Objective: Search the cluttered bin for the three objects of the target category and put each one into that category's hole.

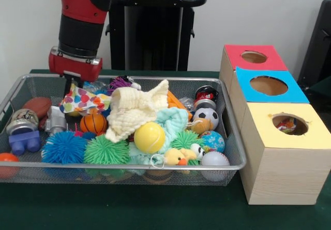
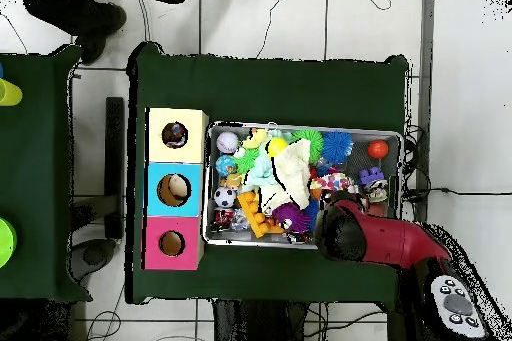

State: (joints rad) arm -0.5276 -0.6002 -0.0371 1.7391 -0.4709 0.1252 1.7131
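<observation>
The silver wire-mesh bin (image 1: 129, 166) lies on the green table, full of toys; it also shows in the overhead view (image 2: 300, 129). One white fabric piece with coloured dots (image 1: 83, 101) lies in the bin's left half, seen from above (image 2: 328, 185) beside the arm. My gripper (image 1: 69, 88) hangs down at a slant onto that piece's far edge; its grip is hidden behind the fabric. In the overhead view the arm covers it. The yellow-topped box's hole (image 1: 289, 124) stands right of the bin, with something dotted inside. No other dotted pieces show.
A cream waffle cloth (image 1: 135, 111) and a mint-green cloth (image 1: 173, 121) lie mid-bin among a yellow ball (image 1: 149, 137), spiky balls (image 1: 106, 150) and a small basketball (image 1: 93, 122). The blue-topped box (image 1: 269, 85) and red-topped box (image 1: 253, 58) stand behind the yellow one.
</observation>
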